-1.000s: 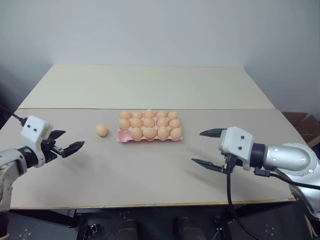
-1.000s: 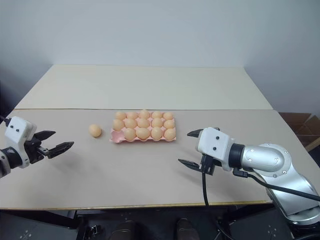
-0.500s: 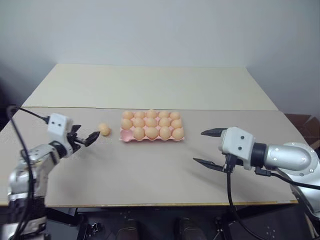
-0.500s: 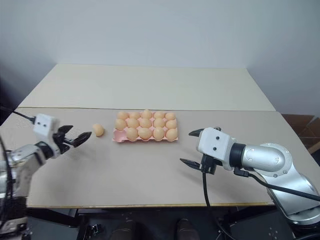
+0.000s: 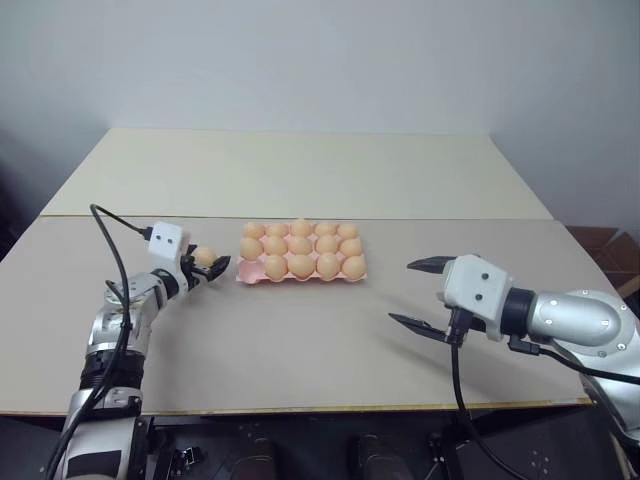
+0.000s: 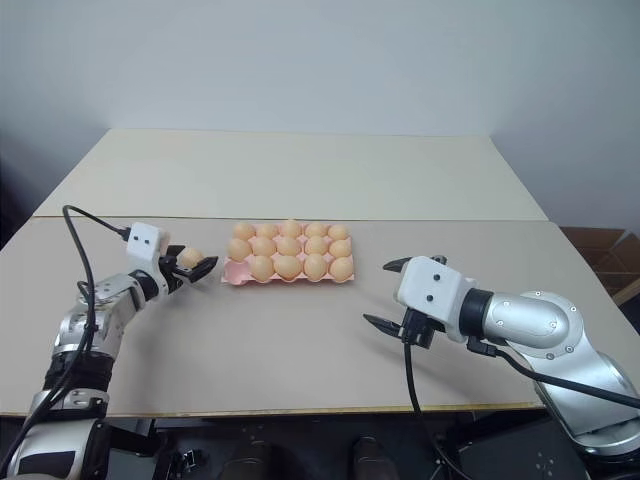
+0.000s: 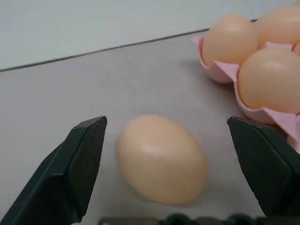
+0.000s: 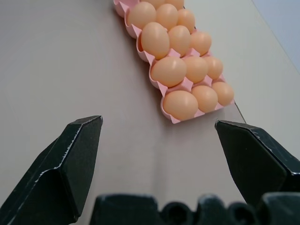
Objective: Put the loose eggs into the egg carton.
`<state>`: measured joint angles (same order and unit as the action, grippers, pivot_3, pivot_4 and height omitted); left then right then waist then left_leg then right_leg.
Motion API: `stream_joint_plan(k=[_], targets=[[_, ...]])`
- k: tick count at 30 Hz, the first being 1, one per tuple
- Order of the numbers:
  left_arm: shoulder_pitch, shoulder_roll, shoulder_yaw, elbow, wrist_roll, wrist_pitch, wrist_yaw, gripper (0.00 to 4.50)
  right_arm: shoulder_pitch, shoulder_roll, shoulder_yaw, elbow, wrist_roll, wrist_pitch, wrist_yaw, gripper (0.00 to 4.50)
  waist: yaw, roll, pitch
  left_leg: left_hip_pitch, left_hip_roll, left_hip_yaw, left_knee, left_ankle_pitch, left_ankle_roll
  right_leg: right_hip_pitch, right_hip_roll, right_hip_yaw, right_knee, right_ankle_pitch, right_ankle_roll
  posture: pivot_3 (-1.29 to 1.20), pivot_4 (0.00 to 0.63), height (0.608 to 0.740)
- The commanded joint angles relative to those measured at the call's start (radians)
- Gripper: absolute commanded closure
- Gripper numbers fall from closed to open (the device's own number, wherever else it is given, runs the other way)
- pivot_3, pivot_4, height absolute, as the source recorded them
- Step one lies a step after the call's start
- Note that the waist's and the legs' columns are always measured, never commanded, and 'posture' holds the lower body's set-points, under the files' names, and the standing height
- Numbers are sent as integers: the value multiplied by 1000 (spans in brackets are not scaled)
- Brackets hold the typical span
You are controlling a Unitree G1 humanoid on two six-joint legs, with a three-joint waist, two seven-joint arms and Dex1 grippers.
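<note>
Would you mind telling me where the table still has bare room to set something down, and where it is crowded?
The table is bare between the egg carton and its near edge, bordered by the open left gripper and open right gripper, and bare behind the carton. It is crowded at the carton's left end, where the left gripper straddles the loose egg on the table.

Silver metal arms end in white wrist housings with black, wedge-shaped fingers. A black cable (image 5: 110, 250) loops off the left gripper (image 5: 205, 268); another (image 5: 456, 390) hangs beneath the right gripper (image 5: 412, 293), possibly plugged into its housing.

Lies on its side on the table, one tan egg (image 7: 161, 159), just beside the pink egg carton (image 5: 243, 271) nearly full of eggs.
</note>
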<state>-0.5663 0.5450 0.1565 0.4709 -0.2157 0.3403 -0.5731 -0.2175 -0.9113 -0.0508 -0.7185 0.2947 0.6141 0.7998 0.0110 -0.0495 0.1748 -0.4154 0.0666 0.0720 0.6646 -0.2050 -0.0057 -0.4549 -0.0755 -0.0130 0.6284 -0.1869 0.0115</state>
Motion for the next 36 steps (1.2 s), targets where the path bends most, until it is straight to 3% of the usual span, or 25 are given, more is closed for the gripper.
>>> stream_joint_plan(k=[1, 4, 5, 8, 12, 14, 25, 36], targets=[[-37, -5, -9, 37, 22, -51, 4, 27, 3, -3, -33, -36, -4, 3, -22, 0, 0, 0, 0, 0, 0, 0, 0, 0, 0, 0, 0, 0, 0, 0, 0, 0, 150, 740], [-47, -22, -15, 83, 27, -93, -11, 27, 3, -7, -34, -32, -8, 2, -31, 0, 0, 0, 0, 0, 0, 0, 0, 0, 0, 0, 0, 0, 0, 0, 0, 0, 150, 740], [-54, -27, -14, 90, 29, -91, -2, 208, 2, -7, -34, -30, -7, 2, -32, 0, 1, 0, 0, 0, 0, 0, 0, 0, 0, 0, 0, 0, 0, 0, 0, 0, 150, 740], [-62, -30, -25, 101, 37, -103, -21, 861, -3, -6, -33, -22, -8, 1, -34, 0, 1, 0, 0, 0, 0, 0, 0, 0, 0, 0, 0, 0, 0, 0, 0, 0, 150, 740], [-64, -35, -16, 108, 34, -102, -15, 2205, -1, 0, -25, -6, -16, 0, -42, 0, 0, 0, 0, 0, 0, 0, 0, 0, 0, 0, 0, 0, 0, 0, 0, 0, 150, 740], [-64, -35, -12, 118, 41, -122, -3, 2509, 1, 2, -20, -4, -20, 1, -48, 0, -1, 0, 0, 0, 0, 0, 0, 0, 0, 0, 0, 0, 0, 0, 0, 0, 150, 740], [-23, 9, 25, -9, -13, -157, -92, 2546, 26, 10, -18, -11, -43, -11, -77, 0, 0, 0, 0, 0, 0, 0, 0, 0, 0, 0, 0, 0, 0, 0, 0, 0, 150, 740], [18, 26, 42, -178, -198, -99, -388, 2546, 54, 48, -22, -27, -83, -9, -119, 0, -1, 0, 0, 0, 0, 0, 0, 0, 0, 0, 0, 0, 0, 0, 0, 0, 150, 740]])
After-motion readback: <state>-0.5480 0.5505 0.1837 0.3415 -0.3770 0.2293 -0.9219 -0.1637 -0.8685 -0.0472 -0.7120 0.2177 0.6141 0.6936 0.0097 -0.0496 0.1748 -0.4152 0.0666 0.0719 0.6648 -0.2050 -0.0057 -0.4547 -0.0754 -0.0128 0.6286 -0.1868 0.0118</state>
